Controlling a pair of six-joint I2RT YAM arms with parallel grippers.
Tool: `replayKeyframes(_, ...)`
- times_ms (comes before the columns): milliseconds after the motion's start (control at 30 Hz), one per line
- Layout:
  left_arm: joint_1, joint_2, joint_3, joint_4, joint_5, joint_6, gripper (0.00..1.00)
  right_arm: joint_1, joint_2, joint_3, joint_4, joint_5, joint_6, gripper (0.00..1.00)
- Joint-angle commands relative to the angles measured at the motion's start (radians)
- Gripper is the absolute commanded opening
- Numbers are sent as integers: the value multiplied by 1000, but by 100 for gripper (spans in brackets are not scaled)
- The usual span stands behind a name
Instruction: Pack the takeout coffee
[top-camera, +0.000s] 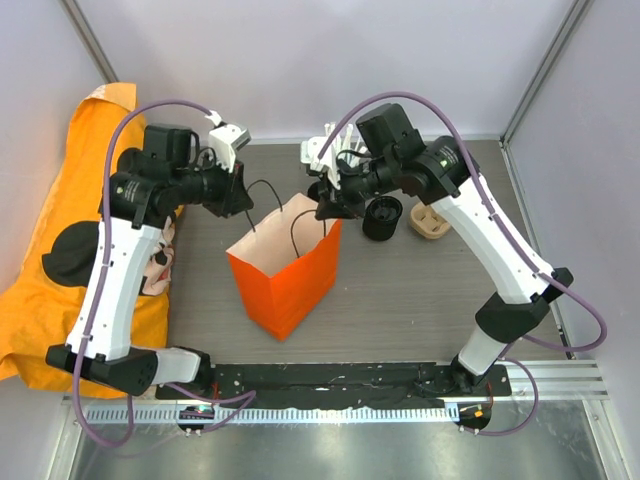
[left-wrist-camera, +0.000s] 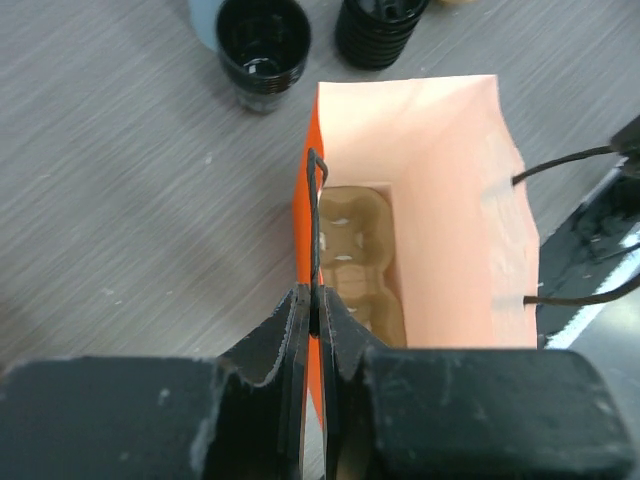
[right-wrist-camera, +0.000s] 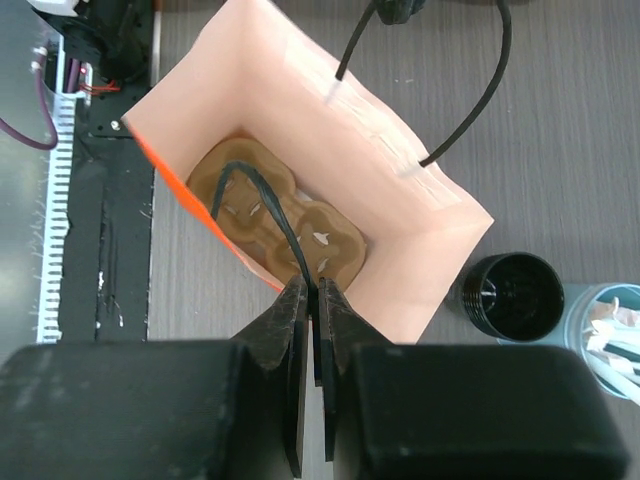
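An orange paper bag (top-camera: 285, 275) stands open mid-table between the arms. Inside on its bottom lies a brown cardboard cup carrier (left-wrist-camera: 352, 255), also seen as the carrier (right-wrist-camera: 270, 205) in the right wrist view. My left gripper (left-wrist-camera: 317, 305) is shut on the bag's left black cord handle (left-wrist-camera: 316, 215). My right gripper (right-wrist-camera: 316, 292) is shut on the other black handle (right-wrist-camera: 265, 200). From above, the left gripper (top-camera: 246, 192) and right gripper (top-camera: 322, 207) sit at opposite top edges of the bag. A black ribbed coffee cup (top-camera: 382, 217) stands just right of the bag, open on top.
A second black cup (right-wrist-camera: 510, 297) stands beside a pale blue cup of white stirrers (right-wrist-camera: 612, 335). A tan cardboard piece (top-camera: 428, 222) lies right of the ribbed cup. Orange cloth (top-camera: 60, 240) covers the left edge. The black rail (top-camera: 330, 385) runs along the near edge.
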Motion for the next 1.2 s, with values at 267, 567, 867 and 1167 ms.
replayKeyframes(267, 7, -117, 10, 15, -308, 90, 9, 94, 77, 57, 168, 73, 122, 11)
replayKeyframes(567, 10, -143, -58, 118, -535, 79, 8, 102, 185, 196, 243, 120, 136, 10)
replayKeyframes(867, 35, -135, -128, 230, -672, 54, 8, 103, 266, 270, 295, 153, 150, 10)
replayKeyframes(1167, 64, -130, -158, 309, -787, 24, 8, 103, 323, 308, 344, 165, 166, 9)
